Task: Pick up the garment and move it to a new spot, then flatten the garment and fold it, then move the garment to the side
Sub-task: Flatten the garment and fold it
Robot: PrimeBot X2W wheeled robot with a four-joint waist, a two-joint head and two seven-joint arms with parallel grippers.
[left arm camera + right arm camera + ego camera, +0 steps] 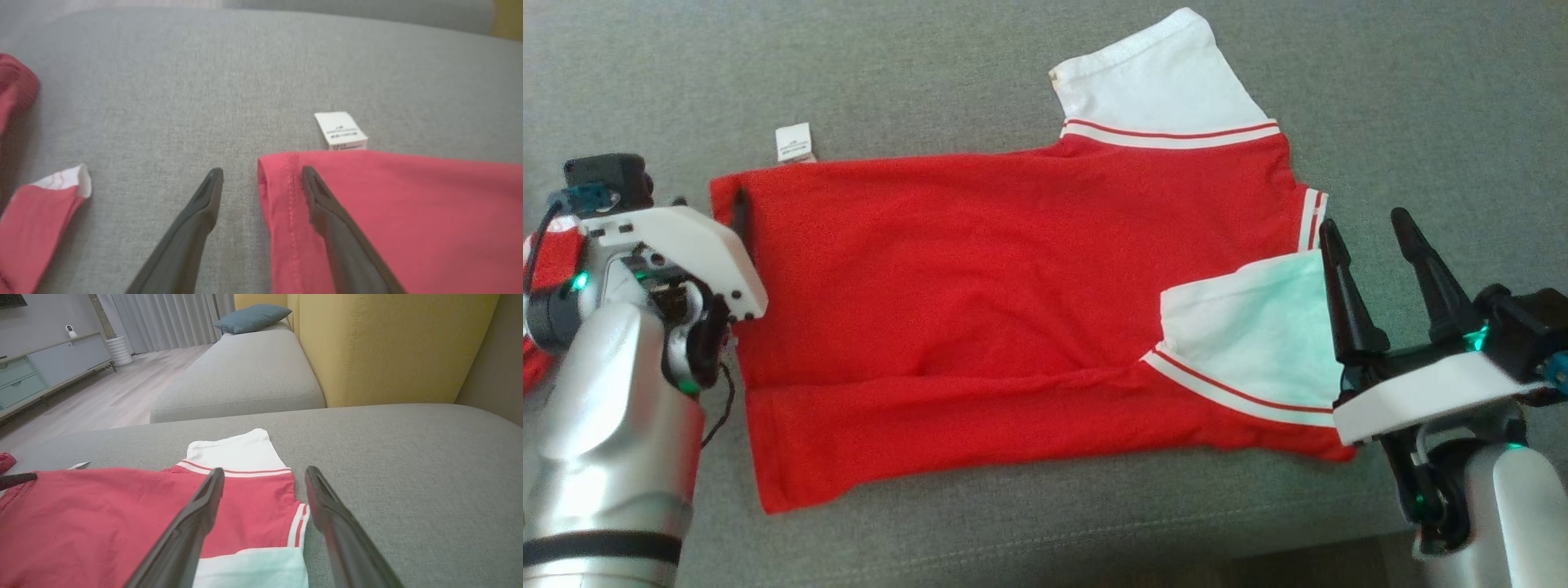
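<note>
A red shirt (980, 302) with white sleeves and red-white trim lies spread on the grey sofa seat (980, 73), hem to the left, collar to the right. One white sleeve (1160, 82) points away; the other (1254, 339) is folded over the body. My left gripper (261, 175) is open at the hem corner (282, 175), one finger over the red cloth, the other over bare cushion. My right gripper (1368, 229) stands open just right of the folded sleeve, by the collar trim (300, 524), holding nothing.
A white care label (795, 143) sticks out past the shirt's far side edge, near the hem. Another red garment (28, 228) lies left of my left gripper. The seat's front edge (1094, 563) runs near the bottom. A yellow sofa back (388, 347), a grey ottoman (241, 379) and a blue cushion (253, 316) lie beyond.
</note>
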